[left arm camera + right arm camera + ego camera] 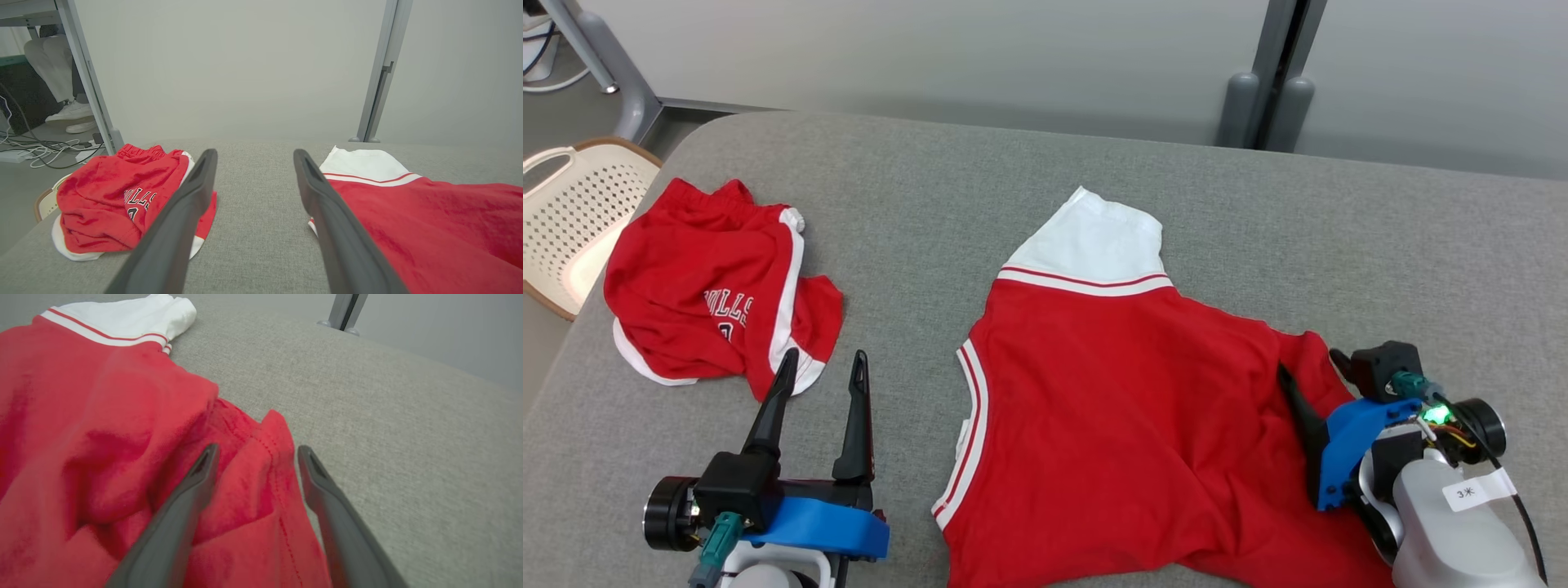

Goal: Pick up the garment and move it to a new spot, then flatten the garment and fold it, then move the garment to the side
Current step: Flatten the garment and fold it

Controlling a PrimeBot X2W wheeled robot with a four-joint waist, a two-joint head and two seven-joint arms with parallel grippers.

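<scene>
While my left hand (825,355) sits wide open and empty between shorts (703,286) and jersey (1111,408), my right hand (258,451), equally open, straddles the jersey's hem, gripping nothing.

Pale grey wall panels (931,57) backed the grey fabric table (1258,212); a cream perforated basket (572,212) sat beside its left edge

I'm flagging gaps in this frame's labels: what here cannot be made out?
Jersey: bottom hem cut off by the head view's lower edge.
Shorts: lettering partly hidden by a fold, in the head and left wrist views.
Basket: cut off by the head view's left edge.
Right gripper: the right wrist view leaves unclear whether it touches the jersey.
</scene>
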